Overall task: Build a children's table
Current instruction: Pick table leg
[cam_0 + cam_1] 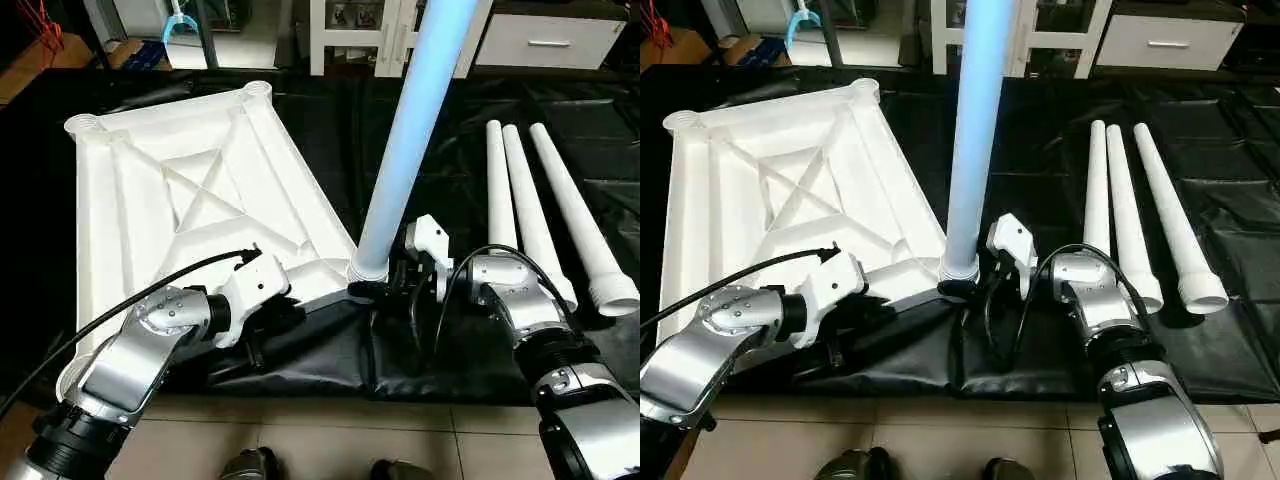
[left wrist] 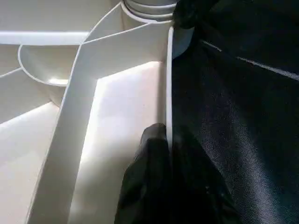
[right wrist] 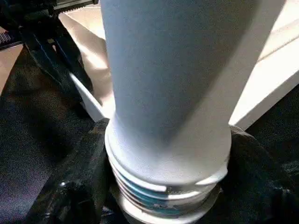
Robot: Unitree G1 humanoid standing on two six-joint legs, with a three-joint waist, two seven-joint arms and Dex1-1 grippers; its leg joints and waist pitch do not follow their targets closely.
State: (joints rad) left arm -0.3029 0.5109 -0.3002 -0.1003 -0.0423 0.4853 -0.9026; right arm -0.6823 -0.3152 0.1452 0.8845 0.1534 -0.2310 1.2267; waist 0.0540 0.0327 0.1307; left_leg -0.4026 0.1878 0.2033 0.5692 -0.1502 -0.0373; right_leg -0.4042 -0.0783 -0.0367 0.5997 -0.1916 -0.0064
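Straddling the upright leg's [image 1: 405, 150] threaded base at the near corner socket, the right hand [image 1: 392, 282] should twist squarely while the left hand [image 2: 169, 154], pinching the tabletop's [image 1: 180, 190] rim, steadies it on black sheeting [image 1: 600, 130].

upright leg [image 1: 405, 150] in tabletop [image 1: 140, 200] socket, three loose legs [image 1: 545, 215]

I see tabletop [image 1: 190, 190] left on the sheet [image 1: 470, 150], one leg [image 1: 410, 140] upright in its near right corner socket, three legs [image 1: 545, 210] lying right.
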